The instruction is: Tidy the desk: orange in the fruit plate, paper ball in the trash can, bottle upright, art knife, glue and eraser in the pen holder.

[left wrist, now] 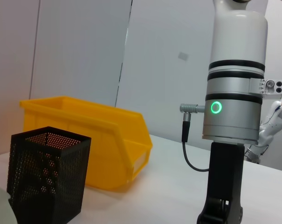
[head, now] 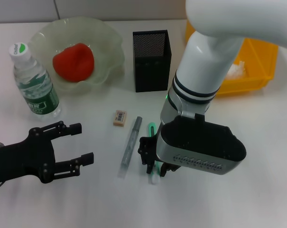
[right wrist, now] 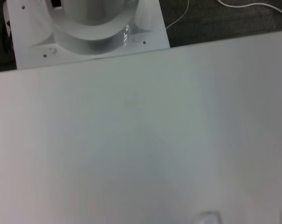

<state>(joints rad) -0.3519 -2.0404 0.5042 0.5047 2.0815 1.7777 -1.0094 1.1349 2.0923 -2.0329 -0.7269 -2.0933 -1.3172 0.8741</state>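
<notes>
The orange (head: 73, 61) lies in the green glass fruit plate (head: 107, 47). To its left the bottle (head: 34, 80) stands upright. A white paper ball (head: 236, 71) rests in the yellow bin (head: 257, 83). The black mesh pen holder (head: 152, 59) (left wrist: 47, 172) stands between plate and bin. In front of it lie the eraser (head: 120, 118), a slim grey pen-shaped tool (head: 131, 145) and a green-and-white stick (head: 152, 129). My right gripper (head: 152, 159) is lowered over the green stick. Down at the front left, my left gripper (head: 85, 142) hovers open and holds nothing.
My right arm (left wrist: 234, 116) rises between the pen holder and the yellow bin (left wrist: 85, 135). The right wrist view shows bare white table (right wrist: 141, 140) and the robot's base (right wrist: 89, 28).
</notes>
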